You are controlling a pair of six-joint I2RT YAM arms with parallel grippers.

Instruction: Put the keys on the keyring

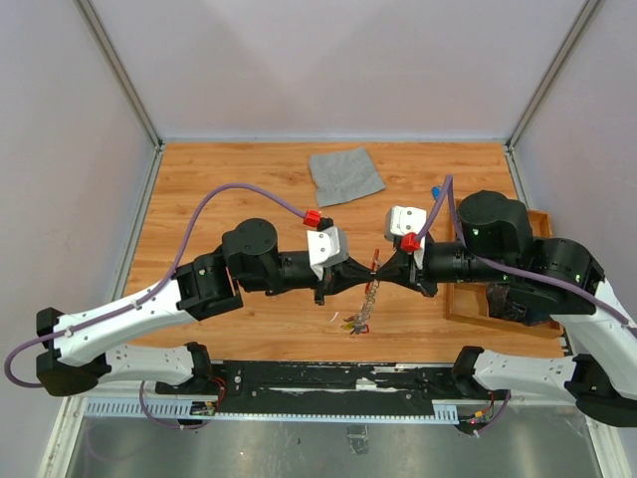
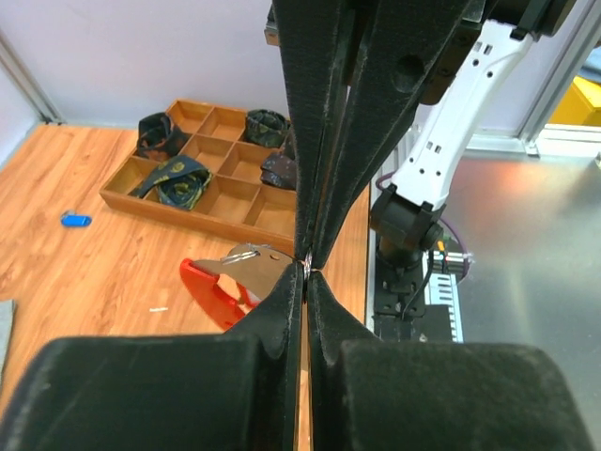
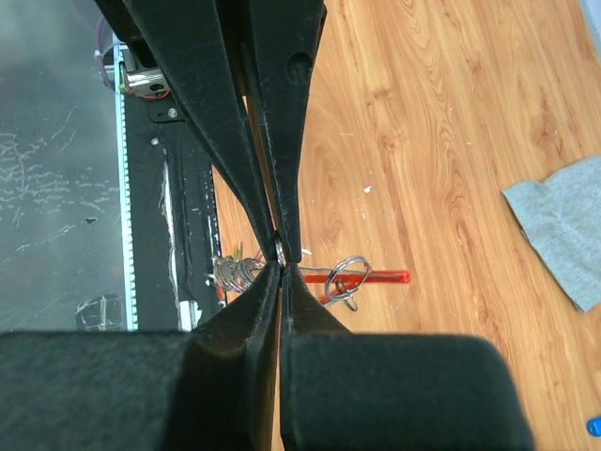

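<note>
Keyring point(image 2: 218, 289), chain point(image 1: 370, 294), keys point(image 1: 355, 323): dangling over mid-table, nearer the near edge. Likely light, limp, slippery; you are best taking the stiff red loop. Left gripper point(image 2: 307, 268), right gripper point(image 3: 282, 258): both pinching shut, contents unclear.

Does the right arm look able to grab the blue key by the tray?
Probably not yet: the blue key lies unobstructed, but the right gripper is shut on the keyring.

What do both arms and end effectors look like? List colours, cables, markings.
Left arm and right arm: white links near the bases, black joint housings. Each carries a purple cable with a red connector and a white camera mount. Left end effector and right end effector: black wedge fingers.
</note>
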